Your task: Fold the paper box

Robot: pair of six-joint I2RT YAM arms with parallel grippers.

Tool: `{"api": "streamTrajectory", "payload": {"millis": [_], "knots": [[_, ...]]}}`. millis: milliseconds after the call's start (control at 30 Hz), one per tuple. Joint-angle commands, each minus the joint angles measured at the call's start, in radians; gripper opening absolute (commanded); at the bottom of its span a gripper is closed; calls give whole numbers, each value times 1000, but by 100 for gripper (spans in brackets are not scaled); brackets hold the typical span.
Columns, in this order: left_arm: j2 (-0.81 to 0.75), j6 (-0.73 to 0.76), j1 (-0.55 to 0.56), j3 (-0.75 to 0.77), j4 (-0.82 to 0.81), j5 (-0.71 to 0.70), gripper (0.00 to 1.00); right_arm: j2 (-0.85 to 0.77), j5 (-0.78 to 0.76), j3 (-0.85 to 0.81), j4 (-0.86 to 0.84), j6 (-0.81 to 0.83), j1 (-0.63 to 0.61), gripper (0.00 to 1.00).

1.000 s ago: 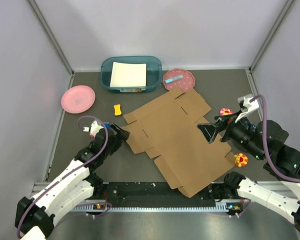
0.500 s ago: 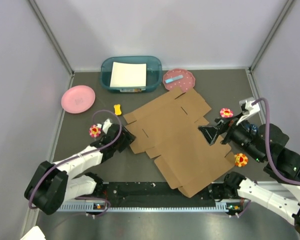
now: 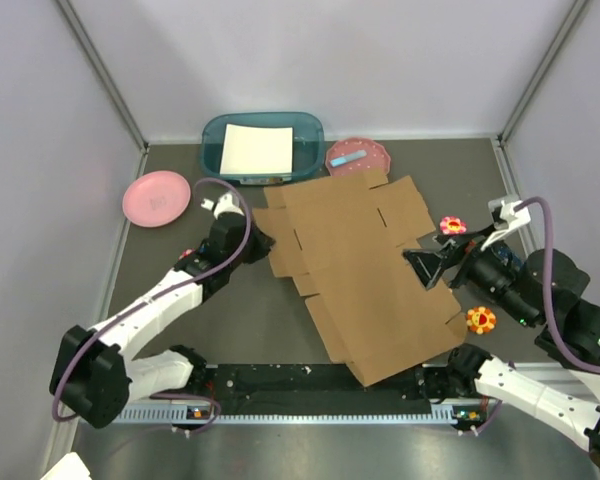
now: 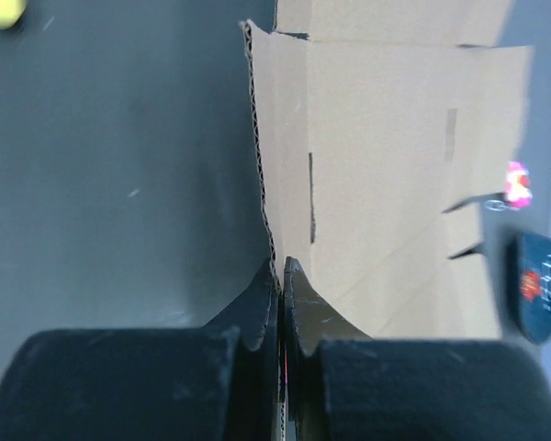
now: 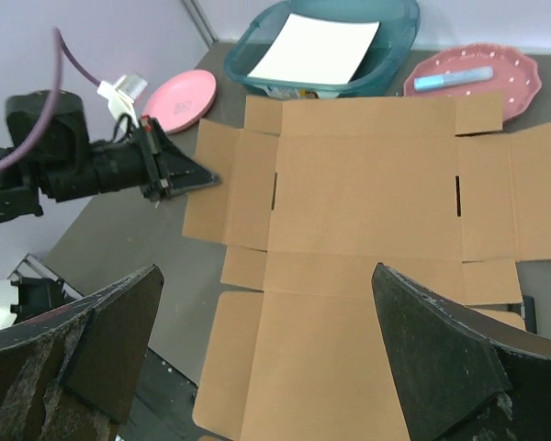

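Now left jaws, open before, clamp the paper box (image 3: pixel 365 270) edge; right jaws stay apart.

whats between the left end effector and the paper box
Nothing: the left end effector pinches the edge of the paper box, shown in the left wrist view.

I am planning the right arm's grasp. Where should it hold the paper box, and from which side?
Probably a right-edge flap of the paper box, from the right, one finger above, one below. It is unfolded, so only edges fit; the left gripper pinches the left edge.
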State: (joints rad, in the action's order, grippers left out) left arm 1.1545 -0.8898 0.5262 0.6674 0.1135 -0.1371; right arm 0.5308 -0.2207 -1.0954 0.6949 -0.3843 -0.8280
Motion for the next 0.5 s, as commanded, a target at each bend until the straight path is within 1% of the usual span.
{"api": "streamTrajectory", "payload": {"millis": [0, 33, 67, 100, 133, 167, 200, 233, 267, 300, 367, 400, 433, 467], "knots": [[-79, 194, 3, 200, -8, 115, 0, -11, -23, -90, -9, 39, 6, 98], [-81, 215, 3, 234, 0, 186, 0, -11, -23, -98, -9, 42, 6, 98], [-78, 253, 1, 274, 21, 212, 0, -6, -23, -113, -5, 51, 6, 98], [-66, 274, 1, 363, 41, 252, 0, -6, -25, -121, -3, 53, 6, 98], [-56, 296, 1, 409, 63, 292, 0, -6, -23, -130, 0, 58, 6, 98], [-44, 336, 1, 455, 116, 388, 0, -6, -20, -147, 6, 59, 6, 98], [-17, 353, 1, 548, 153, 428, 0, -8, -14, -153, 6, 61, 6, 98], [-4, 367, -5, 589, 179, 473, 0, -8, -9, -162, 11, 61, 6, 99], [7, 374, -14, 618, 211, 602, 0, -9, -3, -173, 12, 62, 6, 99], [23, 370, -26, 655, 216, 666, 0, -11, 10, -178, 17, 61, 6, 99], [25, 329, -78, 653, 187, 799, 0, -14, 23, -185, 21, 59, 6, 99], [7, 309, -100, 637, 157, 848, 0, -17, 32, -187, 25, 58, 6, 99], [1, 284, -151, 623, 125, 891, 0, -18, 34, -187, 26, 55, 6, 99], [-2, 228, -181, 595, 98, 928, 0, -22, 38, -185, 31, 51, 4, 99]]}}
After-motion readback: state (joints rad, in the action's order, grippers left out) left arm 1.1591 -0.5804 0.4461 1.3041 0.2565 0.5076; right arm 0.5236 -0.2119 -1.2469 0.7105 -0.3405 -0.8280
